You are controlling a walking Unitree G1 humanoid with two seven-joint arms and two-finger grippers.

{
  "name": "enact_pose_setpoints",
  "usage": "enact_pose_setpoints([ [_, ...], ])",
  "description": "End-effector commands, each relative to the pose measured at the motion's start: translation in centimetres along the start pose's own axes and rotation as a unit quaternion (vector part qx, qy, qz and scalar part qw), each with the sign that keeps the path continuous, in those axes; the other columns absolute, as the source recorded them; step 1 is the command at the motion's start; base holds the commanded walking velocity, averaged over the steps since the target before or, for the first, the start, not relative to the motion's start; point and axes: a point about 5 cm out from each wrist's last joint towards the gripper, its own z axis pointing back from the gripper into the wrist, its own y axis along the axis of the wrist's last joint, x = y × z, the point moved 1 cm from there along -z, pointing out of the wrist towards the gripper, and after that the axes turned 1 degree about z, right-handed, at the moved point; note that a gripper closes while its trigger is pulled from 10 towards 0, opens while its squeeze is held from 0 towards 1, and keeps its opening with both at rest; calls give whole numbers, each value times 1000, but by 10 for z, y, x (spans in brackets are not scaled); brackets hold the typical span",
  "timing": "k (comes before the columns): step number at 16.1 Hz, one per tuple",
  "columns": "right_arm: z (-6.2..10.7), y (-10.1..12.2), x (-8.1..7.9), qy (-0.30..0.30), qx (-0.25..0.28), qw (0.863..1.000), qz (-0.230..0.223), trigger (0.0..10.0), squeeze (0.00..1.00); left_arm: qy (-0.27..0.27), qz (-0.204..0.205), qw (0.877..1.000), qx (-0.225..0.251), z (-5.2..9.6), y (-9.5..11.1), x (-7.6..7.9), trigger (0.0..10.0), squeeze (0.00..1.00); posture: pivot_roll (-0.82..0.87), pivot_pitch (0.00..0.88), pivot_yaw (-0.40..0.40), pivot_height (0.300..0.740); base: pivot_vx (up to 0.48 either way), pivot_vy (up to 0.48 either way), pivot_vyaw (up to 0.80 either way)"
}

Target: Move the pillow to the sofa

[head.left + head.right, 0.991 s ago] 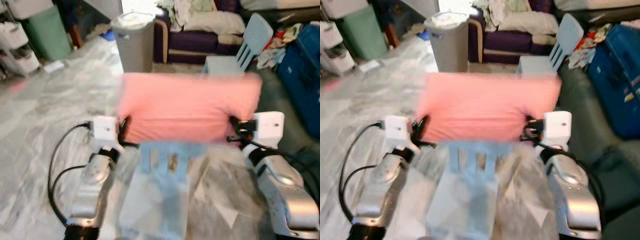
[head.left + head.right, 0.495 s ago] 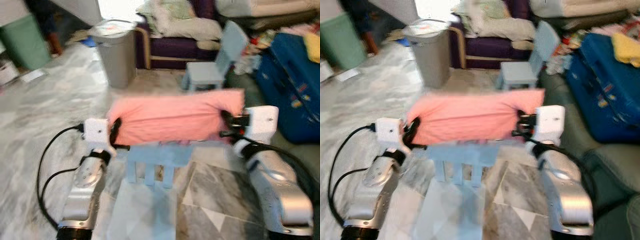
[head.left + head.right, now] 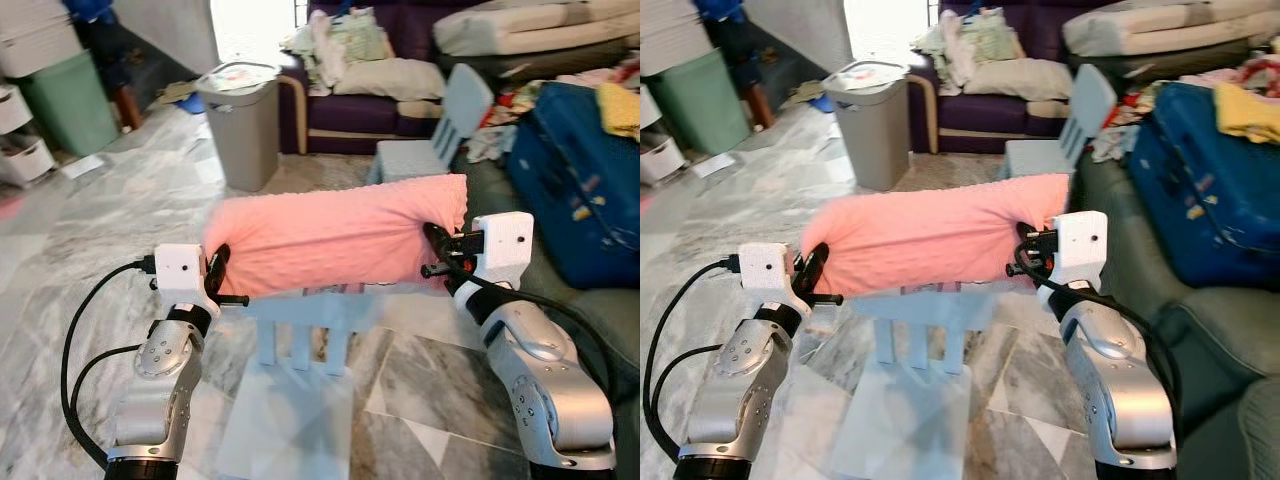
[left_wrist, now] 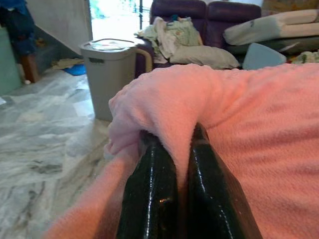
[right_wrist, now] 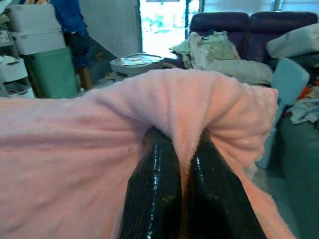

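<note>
Both grippers are clamped on the pink pillow (image 3: pixel 335 235): the left gripper (image 3: pixel 215 272) is closed on a pinched fold at the pillow's left end, and the right gripper (image 3: pixel 437 250) is closed on a fold at its right end. In each wrist view the two black fingers (image 4: pixel 149 194) are seen pressed together with the fleecy fabric bunched between them. The pillow is held stretched between the two silver arms, off the floor, above a small light-blue chair (image 3: pixel 305 335) that stands on the marble floor (image 3: pixel 90 230). A second light-blue chair (image 3: pixel 445 125) is seen just beyond the pillow. Farther off, a grey bin (image 3: pixel 240 120) stands near a dark purple sofa (image 3: pixel 355 110) piled with cushions and laundry. A blue suitcase (image 3: pixel 580 190) lies to the right, and a green container (image 3: pixel 70 100) is seen at the far left.
</note>
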Motion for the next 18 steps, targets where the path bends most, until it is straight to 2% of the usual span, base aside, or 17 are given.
enact_pose_setpoints([
  [1,0,7,4,-6,11,1000,1,10000,0,8,0,1000,11,0,7,-5,10000,0,-76,0,15,740,0,0,0],
  [10,2,5,4,-4,1,1000,4,10000,0,3,16,1000,-2,3,3,-1,10000,0,-80,0,7,740,0,0,0],
  [18,4,4,4,-8,-5,1000,2,10000,0,3,23,1000,-15,5,1,-1,10000,0,-85,0,12,740,-277,0,0],
])
